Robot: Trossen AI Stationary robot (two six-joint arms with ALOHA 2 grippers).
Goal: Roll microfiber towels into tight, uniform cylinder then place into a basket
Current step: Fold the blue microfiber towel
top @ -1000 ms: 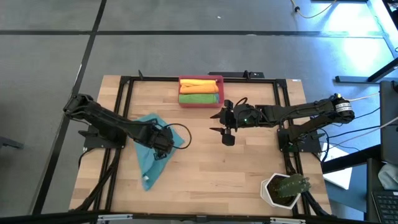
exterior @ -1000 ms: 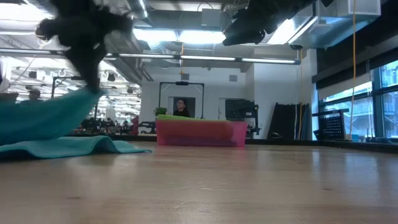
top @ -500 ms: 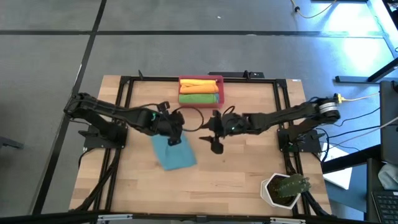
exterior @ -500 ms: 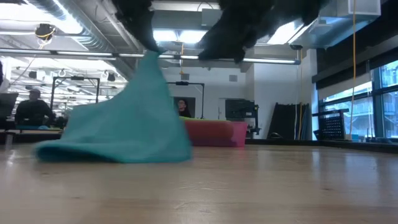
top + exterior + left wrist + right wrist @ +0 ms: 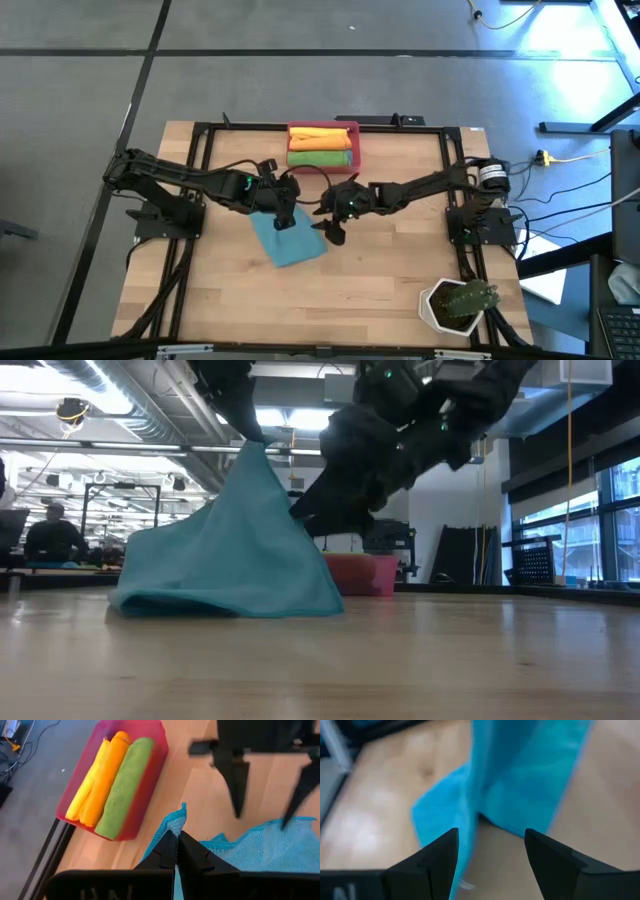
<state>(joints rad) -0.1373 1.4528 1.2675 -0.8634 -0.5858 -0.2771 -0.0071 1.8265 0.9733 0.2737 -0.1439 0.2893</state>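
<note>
A teal-blue towel (image 5: 297, 243) lies near the table's middle, with one corner pulled up into a tent (image 5: 232, 555) and its lower edge on the wood. My left gripper (image 5: 283, 216) is shut on that raised corner. My right gripper (image 5: 333, 225) is open beside the towel's right side, and its fingers (image 5: 236, 784) point at the raised cloth (image 5: 520, 775). I cannot tell whether they touch it. The red-pink basket (image 5: 354, 146) at the far edge holds a yellow, an orange and a green rolled towel (image 5: 125, 785). My left gripper pinches the towel's raised corner (image 5: 176, 821) between its two shut fingers, and a small tip of cloth sticks out past them. The fingers come from above, slanting down. The towel hangs below them as a tent, with its lower edge (image 5: 225, 608) on the table.
A white hexagonal plant pot (image 5: 455, 305) stands at the near right corner. A black frame (image 5: 205, 150) runs round the tabletop. Bare wood (image 5: 380, 280) lies near the front edge and to the right of the towel.
My left gripper has gone toward the table's right and toward its far edge. It dragged the towel from the left side to the middle and raised the towel's corner into a tent. My right gripper has moved toward the table's left, close to the towel.
</note>
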